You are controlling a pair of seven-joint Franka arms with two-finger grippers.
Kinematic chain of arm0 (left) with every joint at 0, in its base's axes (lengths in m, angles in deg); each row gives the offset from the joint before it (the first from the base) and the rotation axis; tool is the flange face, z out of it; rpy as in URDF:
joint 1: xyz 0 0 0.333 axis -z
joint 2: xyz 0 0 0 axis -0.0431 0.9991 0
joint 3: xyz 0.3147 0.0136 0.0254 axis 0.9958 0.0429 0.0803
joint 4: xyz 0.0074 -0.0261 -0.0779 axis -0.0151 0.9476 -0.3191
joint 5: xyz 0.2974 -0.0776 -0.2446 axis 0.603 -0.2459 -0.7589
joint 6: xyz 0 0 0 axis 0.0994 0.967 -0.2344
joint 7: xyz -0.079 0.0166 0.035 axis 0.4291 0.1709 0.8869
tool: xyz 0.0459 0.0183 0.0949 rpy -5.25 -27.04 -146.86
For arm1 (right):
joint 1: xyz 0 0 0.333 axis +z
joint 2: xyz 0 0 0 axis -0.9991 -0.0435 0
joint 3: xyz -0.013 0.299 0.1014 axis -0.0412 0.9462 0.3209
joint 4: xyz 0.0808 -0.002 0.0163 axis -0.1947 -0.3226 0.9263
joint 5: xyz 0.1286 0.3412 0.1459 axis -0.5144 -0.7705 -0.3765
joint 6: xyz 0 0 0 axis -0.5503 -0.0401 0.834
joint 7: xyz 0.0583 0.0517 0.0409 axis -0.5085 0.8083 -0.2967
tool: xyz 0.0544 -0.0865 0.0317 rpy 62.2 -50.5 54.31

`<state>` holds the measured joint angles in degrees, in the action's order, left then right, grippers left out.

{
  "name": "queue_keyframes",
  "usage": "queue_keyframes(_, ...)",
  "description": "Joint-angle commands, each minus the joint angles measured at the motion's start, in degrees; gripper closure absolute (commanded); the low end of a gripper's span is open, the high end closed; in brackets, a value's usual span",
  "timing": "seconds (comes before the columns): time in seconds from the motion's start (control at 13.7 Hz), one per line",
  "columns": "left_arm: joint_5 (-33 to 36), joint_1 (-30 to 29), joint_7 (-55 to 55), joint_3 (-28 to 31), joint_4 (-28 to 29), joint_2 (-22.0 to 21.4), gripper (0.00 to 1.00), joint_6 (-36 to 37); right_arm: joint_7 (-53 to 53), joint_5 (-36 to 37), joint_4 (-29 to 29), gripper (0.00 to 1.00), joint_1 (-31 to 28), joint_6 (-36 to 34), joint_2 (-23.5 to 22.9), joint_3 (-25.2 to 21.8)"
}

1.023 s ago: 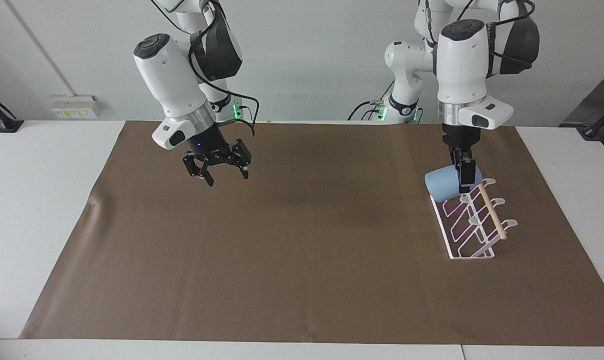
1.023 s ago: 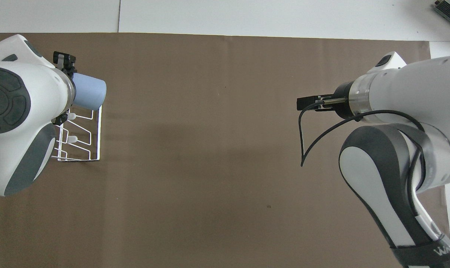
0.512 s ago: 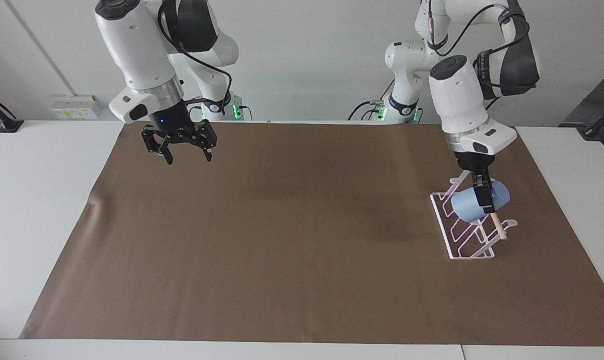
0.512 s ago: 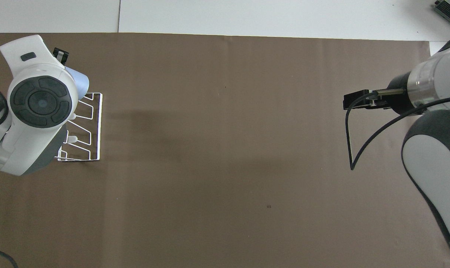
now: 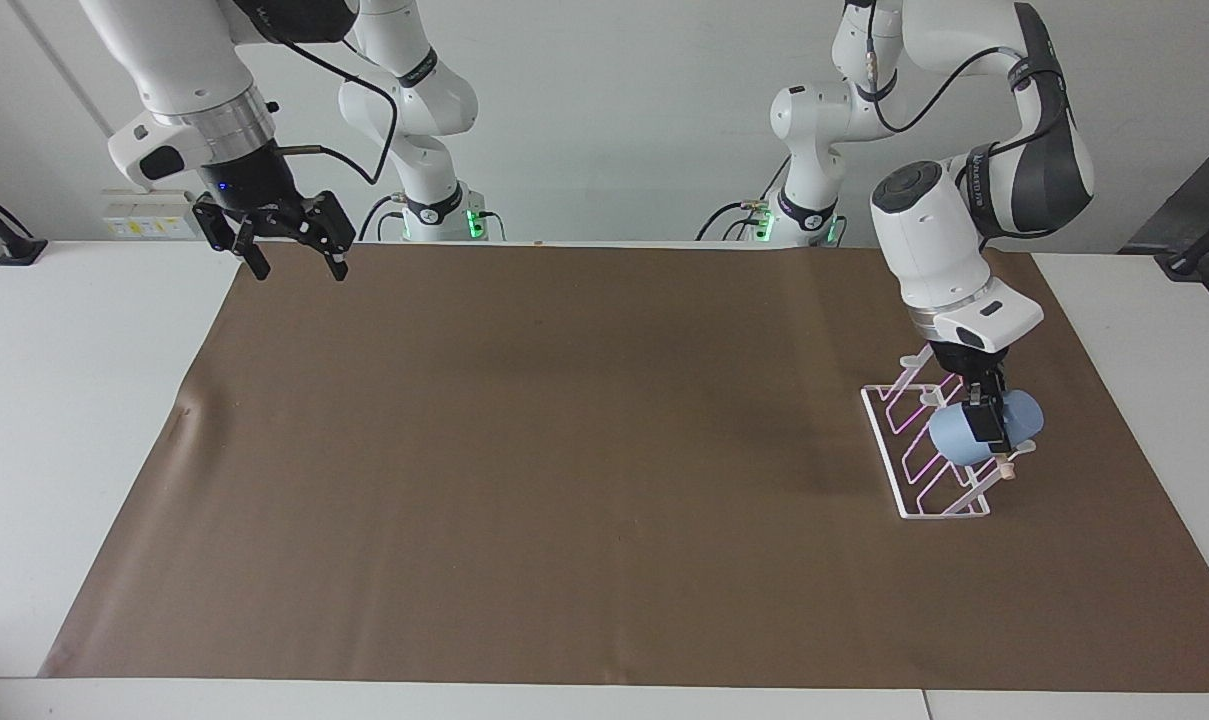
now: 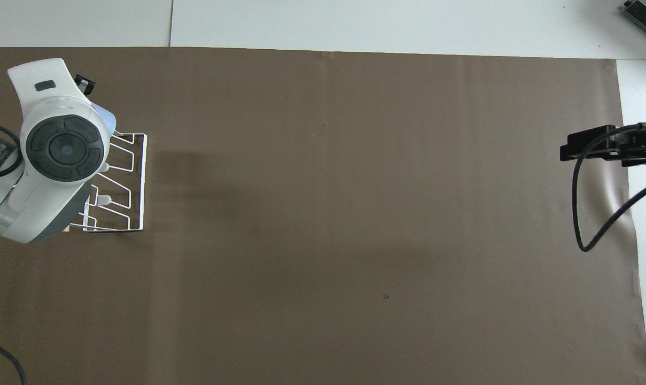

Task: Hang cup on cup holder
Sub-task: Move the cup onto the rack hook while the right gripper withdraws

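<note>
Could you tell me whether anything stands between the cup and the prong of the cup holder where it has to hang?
Nothing visible does. The left gripper is shut on the cup, which lies tilted over the cup holder, at the prongs farthest from the robots. No other cup hangs on it. The right gripper waits open, away at its own end.

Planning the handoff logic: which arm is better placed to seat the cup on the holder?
Left. The left gripper is shut on the cup, right over the cup holder. The right gripper hangs open and empty over the table's other end.
</note>
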<state>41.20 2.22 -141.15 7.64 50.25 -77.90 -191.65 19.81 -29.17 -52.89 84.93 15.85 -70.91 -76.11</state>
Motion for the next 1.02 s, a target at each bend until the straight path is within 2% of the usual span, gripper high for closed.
queue_keyframes(0.0,2.0,-0.7,0.2,-0.3,2.2,-0.3,1.00,-1.9,-0.9,3.0,0.0,0.00,-1.6,-3.1,1.4,0.3)
queue_keyframes(0.22,3.6,-0.5,-0.1,-0.4,2.3,0.6,1.00,-2.1,-6.5,3.0,-2.3,0.00,-1.9,-3.9,2.8,0.4)
queue_keyframes(0.44,4.3,0.3,-1.5,-0.4,3.0,1.7,1.00,-2.0,-6.2,2.4,-3.9,0.00,-2.7,-3.4,3.5,0.2)
queue_keyframes(0.73,4.3,1.1,-1.6,-0.4,4.8,1.2,1.00,-2.1,-4.6,3.3,-6.7,0.00,-2.5,-2.8,5.2,0.2)
queue_keyframes(0.88,4.3,1.1,-1.5,-0.5,4.8,1.3,0.85,-2.1,-1.9,4.4,-6.9,0.00,-2.3,-1.7,5.2,0.3)
queue_keyframes(0.95,4.3,1.1,-1.5,-0.5,4.8,1.2,0.74,-2.1,-0.8,4.9,-7.3,0.00,-2.3,-1.5,5.2,0.3)
